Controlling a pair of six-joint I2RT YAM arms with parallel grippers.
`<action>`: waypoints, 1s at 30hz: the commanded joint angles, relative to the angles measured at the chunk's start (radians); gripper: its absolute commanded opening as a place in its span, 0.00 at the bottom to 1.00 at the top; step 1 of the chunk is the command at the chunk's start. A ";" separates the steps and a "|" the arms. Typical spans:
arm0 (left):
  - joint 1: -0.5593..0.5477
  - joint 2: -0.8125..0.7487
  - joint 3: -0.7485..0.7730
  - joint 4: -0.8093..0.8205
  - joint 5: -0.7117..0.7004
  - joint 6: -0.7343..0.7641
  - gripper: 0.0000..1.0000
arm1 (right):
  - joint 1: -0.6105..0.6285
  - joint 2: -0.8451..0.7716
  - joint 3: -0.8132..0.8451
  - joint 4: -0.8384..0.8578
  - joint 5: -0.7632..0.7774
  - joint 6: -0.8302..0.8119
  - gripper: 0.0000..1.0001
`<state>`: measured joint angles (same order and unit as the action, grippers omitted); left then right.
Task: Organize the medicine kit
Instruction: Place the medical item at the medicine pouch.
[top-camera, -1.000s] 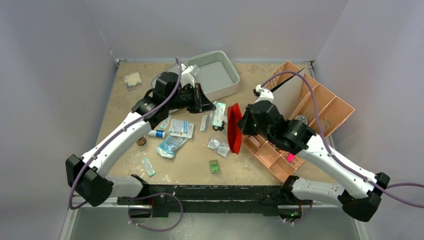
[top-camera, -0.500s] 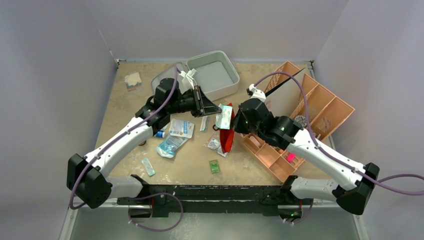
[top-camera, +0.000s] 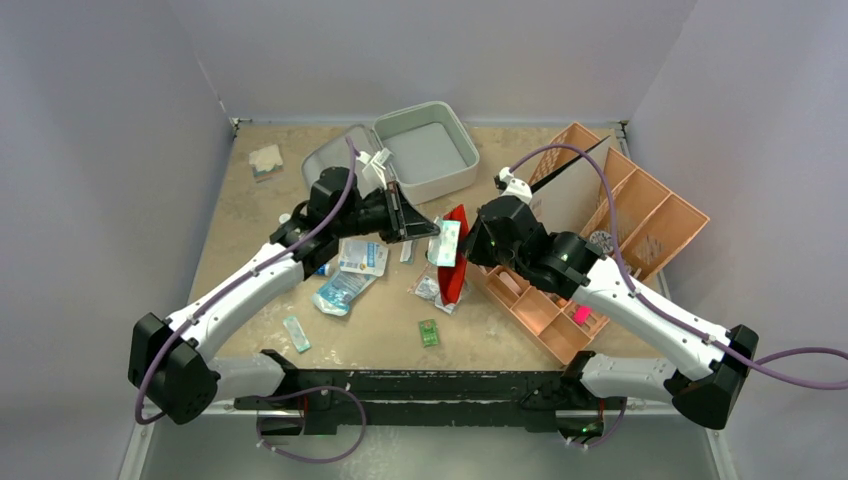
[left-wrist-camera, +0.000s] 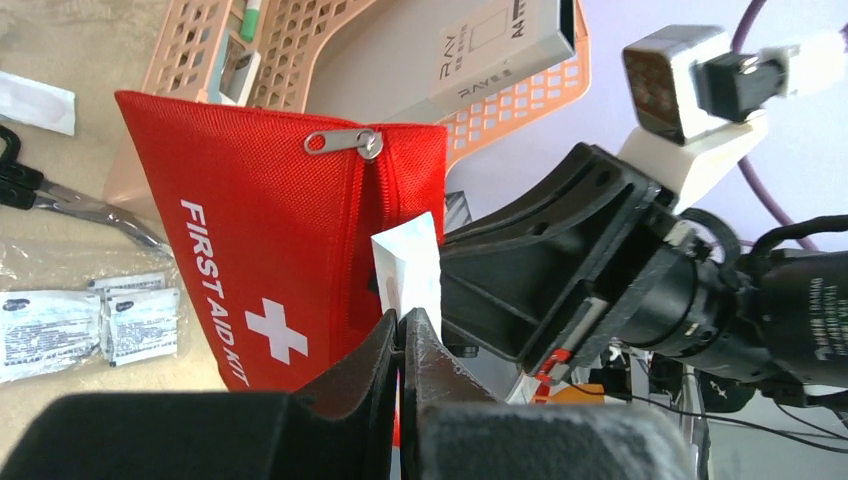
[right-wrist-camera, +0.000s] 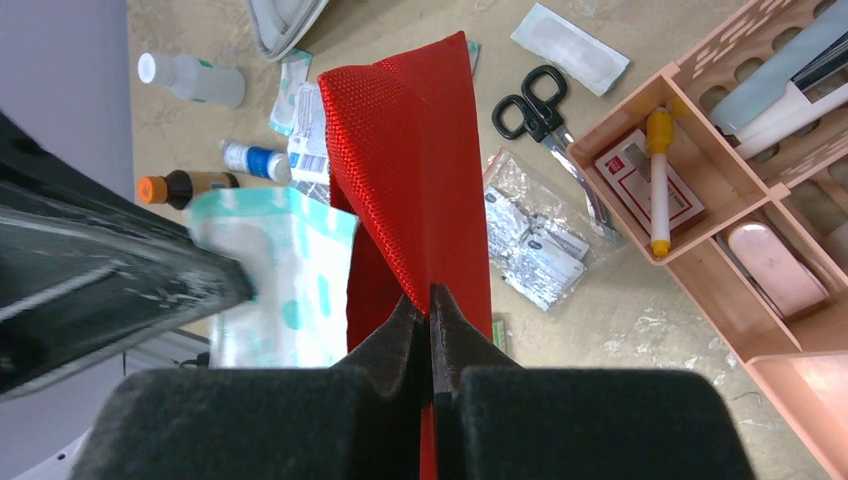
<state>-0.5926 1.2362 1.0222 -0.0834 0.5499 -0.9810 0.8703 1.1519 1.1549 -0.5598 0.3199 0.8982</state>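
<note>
Both arms have drawn together over the desk (top-camera: 250, 215): the left pincer (top-camera: 434, 232), clamped on a white-and-teal packet (top-camera: 447, 243), has lifted it up against the red first-aid pouch (top-camera: 455, 268), which the right pincer (right-wrist-camera: 430, 300) pinches by its edge. The medicine kit (top-camera: 425, 150) lies open and bare at the far side. With sachets (top-camera: 438, 290) loose, most sorting looks undone.

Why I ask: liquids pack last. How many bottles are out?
3, close together on the left of the table: a clear white-capped bottle, a blue-labelled bottle, and a brown orange-capped bottle. More may be hidden.
</note>
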 joint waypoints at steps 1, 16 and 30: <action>-0.024 0.016 -0.039 0.110 -0.007 -0.016 0.00 | 0.001 0.000 0.014 0.049 0.008 0.024 0.00; -0.129 0.113 0.081 -0.162 -0.235 0.192 0.00 | 0.000 0.015 0.007 0.072 -0.014 0.021 0.00; -0.150 0.048 0.153 -0.262 -0.180 0.262 0.37 | 0.000 0.011 -0.028 0.050 0.006 0.014 0.00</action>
<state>-0.7383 1.3495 1.1145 -0.3248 0.3496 -0.7734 0.8703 1.1717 1.1488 -0.5201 0.3019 0.9016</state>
